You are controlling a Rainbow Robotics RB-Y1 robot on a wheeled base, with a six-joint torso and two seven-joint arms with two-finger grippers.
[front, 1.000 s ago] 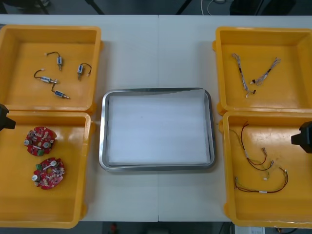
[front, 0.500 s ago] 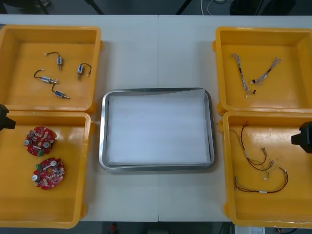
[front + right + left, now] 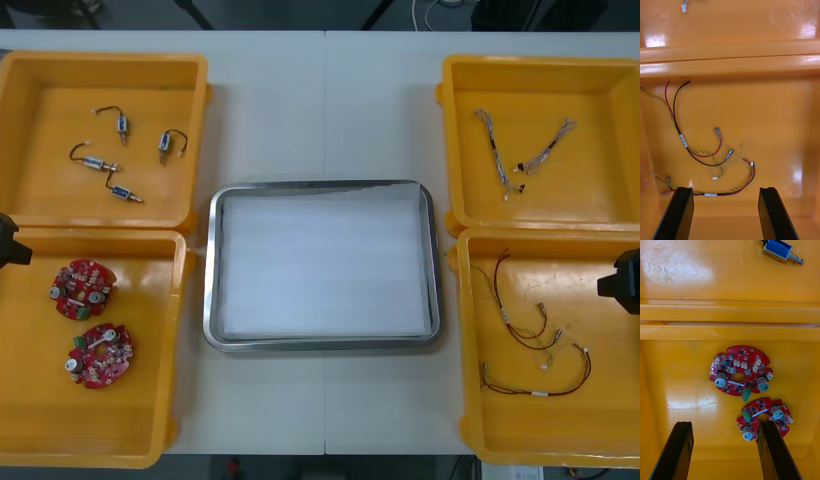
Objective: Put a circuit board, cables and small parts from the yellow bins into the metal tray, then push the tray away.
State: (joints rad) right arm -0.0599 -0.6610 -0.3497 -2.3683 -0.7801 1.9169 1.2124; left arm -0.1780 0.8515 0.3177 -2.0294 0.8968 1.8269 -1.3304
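Fingers (image 3: 677,450) apart: left pincer (image 3: 724,424), right pincer (image 3: 725,189).

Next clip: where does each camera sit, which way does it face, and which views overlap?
Front view: above the arms, looking steeply down at the table, metal tray and four yellow bins; the left arm and right arm show dark at the side edges.
Left wrist view: on the left wrist, facing into a bin at two circuit boards; left end effector open.
Right wrist view: on the right wrist, facing into a bin at red and yellow cables; right end effector open.
Shared: the front view also shows those boards and cables.
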